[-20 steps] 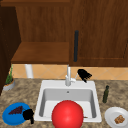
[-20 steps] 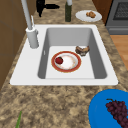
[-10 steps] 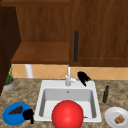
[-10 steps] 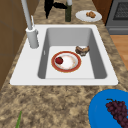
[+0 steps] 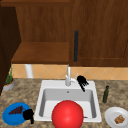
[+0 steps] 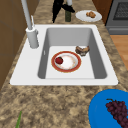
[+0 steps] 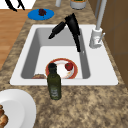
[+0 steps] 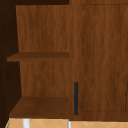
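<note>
We see the right hand [image 5: 82,82] in the air over the far right corner of the sink [image 5: 43,86], just right of the faucet [image 5: 68,76], fingers straight and spread apart, pointing down toward the basin, gripping nothing. Below it, on the basin floor, lies a red-rimmed plate [image 6: 66,62] carrying a small red fruit [image 6: 59,60]. Over at the near left, the left hand [image 5: 28,115] hangs at the right edge of the blue plate [image 5: 10,117] of grapes [image 5: 16,110]; we cannot tell how its fingers stand. An olive bottle [image 5: 106,94] stands right of the sink.
</note>
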{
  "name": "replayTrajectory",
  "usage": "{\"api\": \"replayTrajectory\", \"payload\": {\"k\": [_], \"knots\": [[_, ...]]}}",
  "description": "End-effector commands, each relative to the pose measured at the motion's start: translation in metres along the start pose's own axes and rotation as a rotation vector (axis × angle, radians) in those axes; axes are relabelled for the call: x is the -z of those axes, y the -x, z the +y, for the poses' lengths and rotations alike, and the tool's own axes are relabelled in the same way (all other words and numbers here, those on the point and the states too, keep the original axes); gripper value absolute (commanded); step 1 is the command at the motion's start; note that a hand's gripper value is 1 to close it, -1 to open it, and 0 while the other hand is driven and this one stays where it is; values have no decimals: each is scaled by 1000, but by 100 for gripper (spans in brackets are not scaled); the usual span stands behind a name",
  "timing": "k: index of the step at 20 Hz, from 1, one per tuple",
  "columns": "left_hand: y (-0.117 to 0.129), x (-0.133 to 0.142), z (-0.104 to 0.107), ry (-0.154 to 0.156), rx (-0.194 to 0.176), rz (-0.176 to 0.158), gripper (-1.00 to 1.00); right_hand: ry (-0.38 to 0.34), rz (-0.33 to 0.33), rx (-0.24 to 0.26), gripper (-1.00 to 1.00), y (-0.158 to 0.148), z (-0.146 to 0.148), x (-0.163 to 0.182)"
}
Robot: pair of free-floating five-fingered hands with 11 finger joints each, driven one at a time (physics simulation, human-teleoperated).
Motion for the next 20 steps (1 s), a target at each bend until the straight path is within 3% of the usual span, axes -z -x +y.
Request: {"api": "replayTrajectory", "payload": {"k": [1, 6, 11, 14, 20], "knots": [[0, 0, 0, 0, 0, 0, 0, 87, -82, 97, -100, -2, 14, -6], [0, 0, 0, 0, 0, 0, 0, 127, -128, 160, -100, -11, 19, -14], [0, 0, 0, 0, 0, 0, 0, 186, -157, 158, -100, -13, 37, -24], [0, 0, 0, 0, 0, 0, 0, 220, -156, 182, -100, -22, 44, -32], [0, 0, 0, 0, 0, 0, 0, 314, -258, 218, -100, -20, 64, -44]]}}
